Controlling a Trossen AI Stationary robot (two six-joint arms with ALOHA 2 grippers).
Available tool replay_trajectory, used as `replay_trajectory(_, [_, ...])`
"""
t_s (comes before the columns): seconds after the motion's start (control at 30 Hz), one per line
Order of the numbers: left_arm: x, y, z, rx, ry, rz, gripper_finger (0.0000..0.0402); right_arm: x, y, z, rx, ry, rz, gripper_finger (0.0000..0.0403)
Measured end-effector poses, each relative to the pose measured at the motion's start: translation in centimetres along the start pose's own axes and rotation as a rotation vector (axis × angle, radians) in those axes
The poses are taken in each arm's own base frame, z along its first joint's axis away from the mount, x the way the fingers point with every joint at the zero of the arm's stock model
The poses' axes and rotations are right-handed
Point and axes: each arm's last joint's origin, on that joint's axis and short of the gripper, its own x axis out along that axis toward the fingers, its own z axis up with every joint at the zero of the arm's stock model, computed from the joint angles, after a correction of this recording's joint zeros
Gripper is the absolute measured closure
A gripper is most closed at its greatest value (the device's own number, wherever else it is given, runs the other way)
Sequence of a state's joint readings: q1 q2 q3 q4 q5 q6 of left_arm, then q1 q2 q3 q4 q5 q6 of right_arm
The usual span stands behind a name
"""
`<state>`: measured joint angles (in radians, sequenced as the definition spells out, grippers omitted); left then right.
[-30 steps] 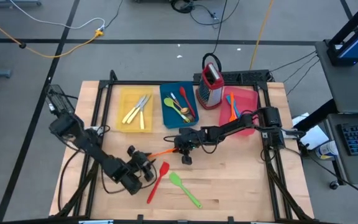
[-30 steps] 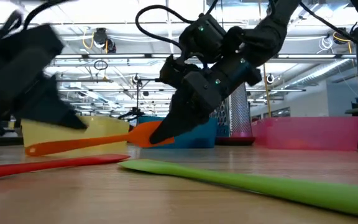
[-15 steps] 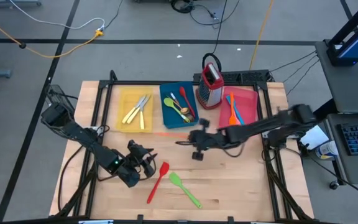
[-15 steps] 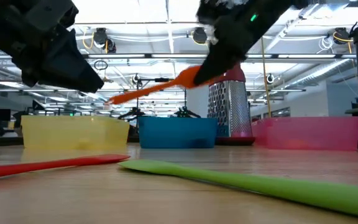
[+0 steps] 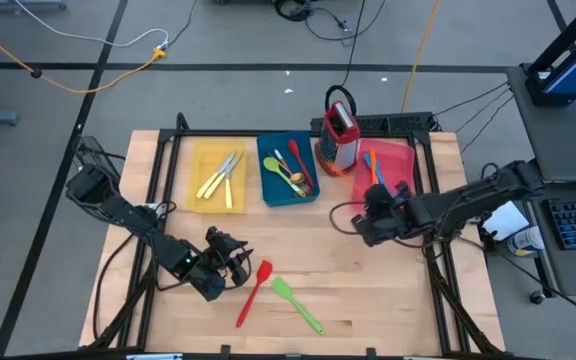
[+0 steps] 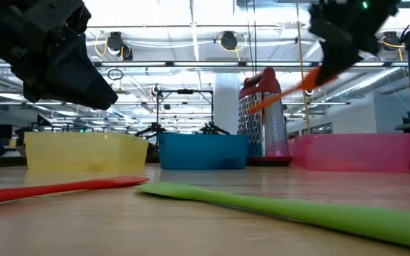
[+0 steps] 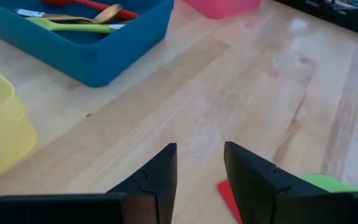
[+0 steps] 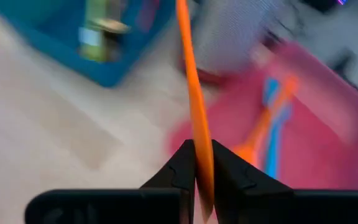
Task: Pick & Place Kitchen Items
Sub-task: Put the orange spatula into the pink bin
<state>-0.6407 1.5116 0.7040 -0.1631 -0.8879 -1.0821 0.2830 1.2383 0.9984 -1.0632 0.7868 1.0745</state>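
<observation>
My right gripper point(image 5: 366, 220) hangs over the table just in front of the pink tray point(image 5: 396, 172), shut on an orange spatula point(image 6: 283, 94) held in the air. In the right wrist view the spatula point(image 8: 190, 81) runs forward past the fingertips toward the gap between the blue tray and the grater. My left gripper point(image 5: 234, 262) hovers open over the bare wood at the near left. A red spatula point(image 5: 253, 292) and a green one point(image 5: 298, 304) lie flat on the table beside it. The red spatula's head point(image 7: 227, 194) shows just past one left finger. My right gripper pinches the orange spatula's near end point(image 8: 201, 169) between its two fingers, seen edge-on. The long handle sticks out ahead, along the fingers. The fingers slant downward from the table's right side. The spatula is lifted clear and tilts, its free end point(image 6: 255, 107) lowest.
A yellow tray point(image 5: 218, 175) with cutlery and a blue tray point(image 5: 288, 170) with spoons stand at the far side. A metal grater point(image 5: 340, 140) stands between the blue and pink trays. Orange and blue utensils point(image 8: 269, 124) lie in the pink tray. Bare wood lies mid-table.
My right gripper has carried the orange spatula up off the middle of the table and toward the right, to the pink tray, rolling and tipping as it went. The spatula, earlier low with its handle near the table, now hangs clear. My left gripper rose a little.
</observation>
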Motion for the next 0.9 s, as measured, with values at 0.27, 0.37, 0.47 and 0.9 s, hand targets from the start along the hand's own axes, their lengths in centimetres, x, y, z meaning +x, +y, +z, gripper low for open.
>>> replay_trajectory(0.27, [0.0,0.0,0.0,-0.015,-0.001,-0.002,0.0266,2.2,-3.5,-3.5,0.160,0.187,-0.209,0.0384])
replay_trajectory(0.37, [0.0,0.0,0.1,-0.016,-0.004,0.001,0.0266,2.8,-4.3,-4.1,0.180,0.230,-0.272,0.0383])
replay_trajectory(0.47, [0.2,0.1,0.2,-0.026,-0.006,0.008,0.0266,3.4,-5.3,-4.6,0.219,0.271,-0.359,0.0381])
replay_trajectory(0.9, [1.1,0.6,0.9,-0.051,-0.007,0.043,0.0266,7.1,-7.0,-5.4,0.337,0.311,-0.451,0.0366])
